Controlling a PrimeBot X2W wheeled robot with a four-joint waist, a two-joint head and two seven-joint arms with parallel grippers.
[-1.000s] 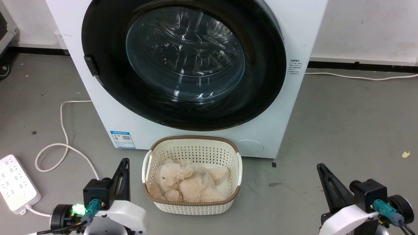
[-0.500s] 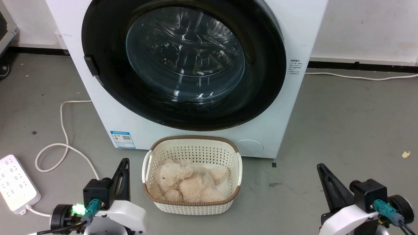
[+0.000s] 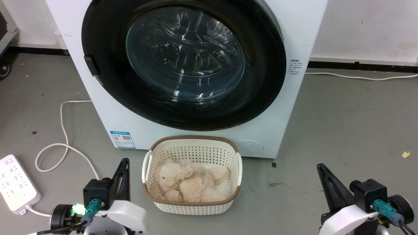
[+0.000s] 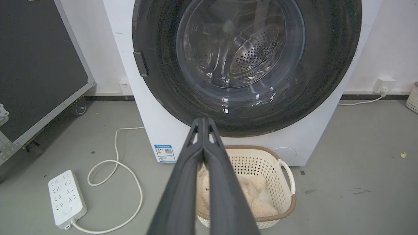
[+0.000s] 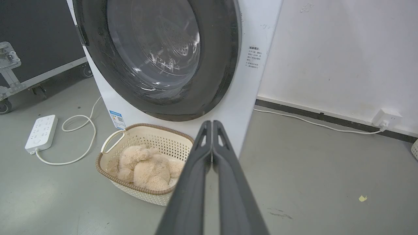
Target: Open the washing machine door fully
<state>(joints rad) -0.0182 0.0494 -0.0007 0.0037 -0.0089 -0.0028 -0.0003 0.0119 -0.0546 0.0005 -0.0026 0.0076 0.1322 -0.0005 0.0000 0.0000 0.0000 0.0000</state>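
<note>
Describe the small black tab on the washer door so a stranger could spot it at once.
Find the big white front-loading washing machine; a round glossy black door with a bulging clear glass window nearly covers its front. On the door's left rim, as you face it, sits a small rectangular black tab, the only raised piece breaking that smooth ring.

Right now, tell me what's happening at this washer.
Nothing is being handled. The washing machine door sits closed against the washing machine. The left claw and right claw are both shut and empty, low and short of the machine, on either side of a laundry basket with a plush toy in it.
</note>
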